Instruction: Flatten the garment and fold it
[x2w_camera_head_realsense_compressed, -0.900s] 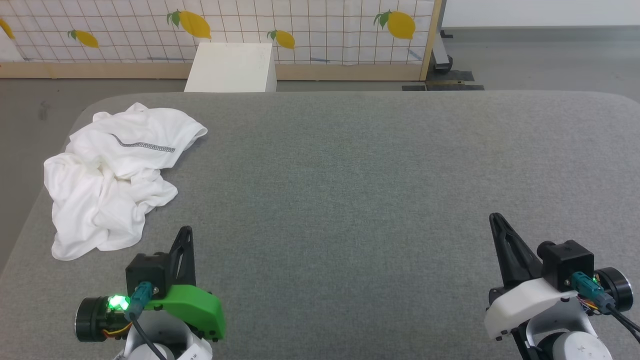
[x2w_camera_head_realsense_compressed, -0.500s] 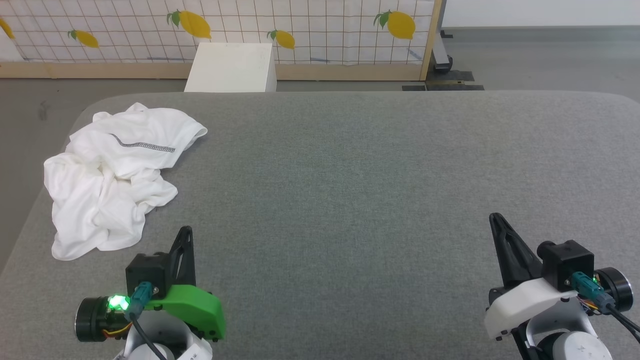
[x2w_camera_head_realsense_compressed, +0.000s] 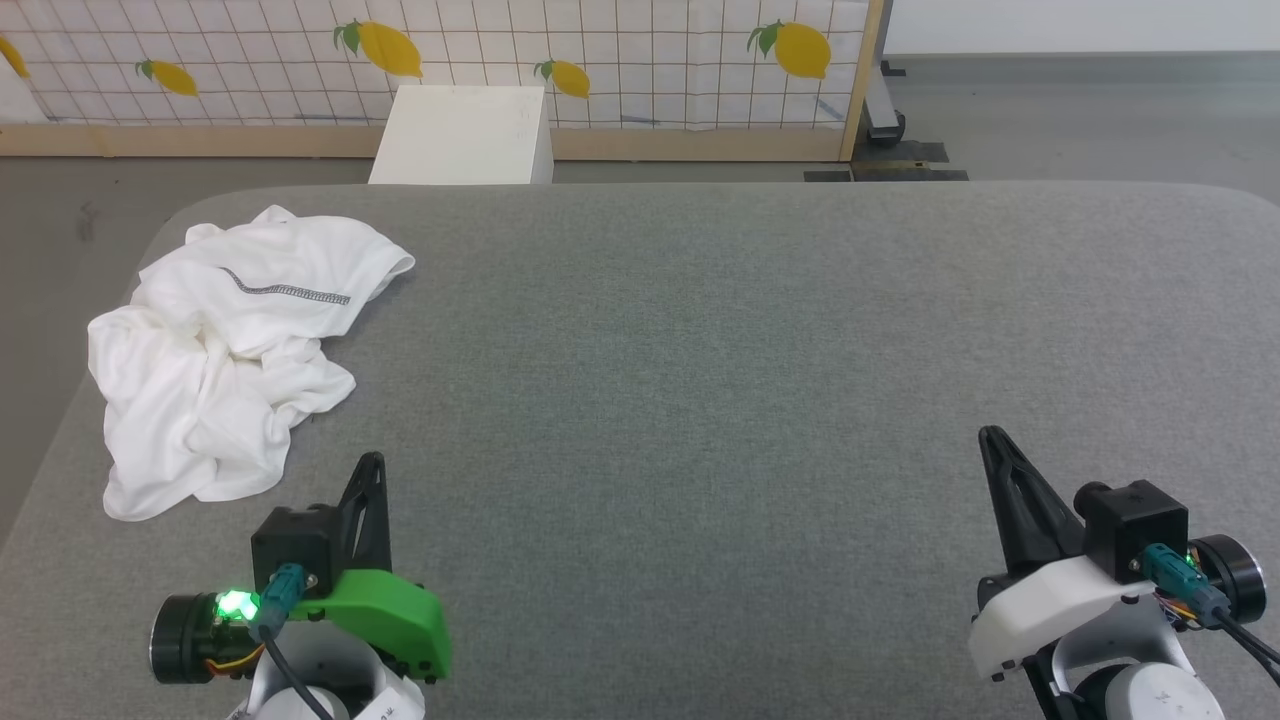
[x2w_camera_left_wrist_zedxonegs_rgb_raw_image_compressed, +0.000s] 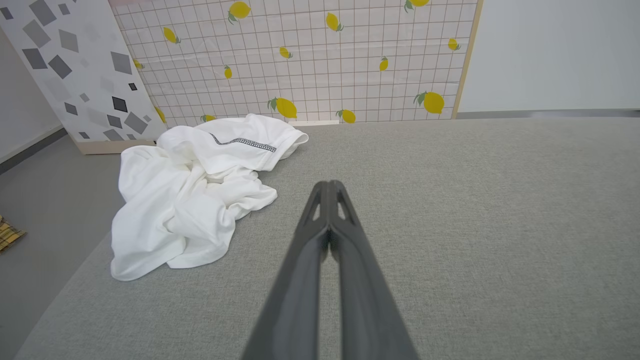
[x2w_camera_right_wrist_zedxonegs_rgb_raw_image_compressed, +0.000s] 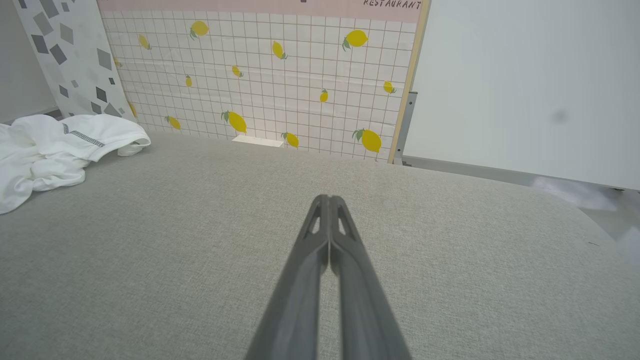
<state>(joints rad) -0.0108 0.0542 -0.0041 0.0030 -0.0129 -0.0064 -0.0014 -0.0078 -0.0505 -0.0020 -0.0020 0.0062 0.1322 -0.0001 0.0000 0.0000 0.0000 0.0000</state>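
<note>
One garment (x2w_camera_head_realsense_compressed: 200, 400), one table (x2w_camera_head_realsense_compressed: 700, 350), one box (x2w_camera_head_realsense_compressed: 462, 135), left fingers (x2w_camera_left_wrist_zedxonegs_rgb_raw_image_compressed: 300, 290), right fingers (x2w_camera_right_wrist_zedxonegs_rgb_raw_image_compressed: 300, 295): two pairs

Your left gripper (x2w_camera_head_realsense_compressed: 372, 462): two dark fingers (x2w_camera_left_wrist_zedxonegs_rgb_raw_image_compressed: 300, 260) with slotted tips, a green wrist shell (x2w_camera_head_realsense_compressed: 385, 606), a black camera block (x2w_camera_head_realsense_compressed: 295, 540), a teal plug (x2w_camera_head_realsense_compressed: 280, 590) and a lit green lamp (x2w_camera_head_realsense_compressed: 235, 603). Your right gripper (x2w_camera_head_realsense_compressed: 989, 434): alike, but with a white shell (x2w_camera_head_realsense_compressed: 1050, 600).

Table (x2w_camera_head_realsense_compressed: 700, 350): grey fabric top, rounded far corners
Screen (x2w_camera_head_realsense_compressed: 650, 60): white grid printed with yellow lemons, in a wooden frame (x2w_camera_head_realsense_compressed: 862, 80)
Box (x2w_camera_head_realsense_compressed: 462, 135): white, between table and screen
Floor (x2w_camera_head_realsense_compressed: 1080, 110): plain grey
Side panel (x2w_camera_left_wrist_zedxonegs_rgb_raw_image_compressed: 75, 65): pale, scattered grey shards
Wall (x2w_camera_right_wrist_zedxonegs_rgb_raw_image_compressed: 525, 85): bare white
</note>
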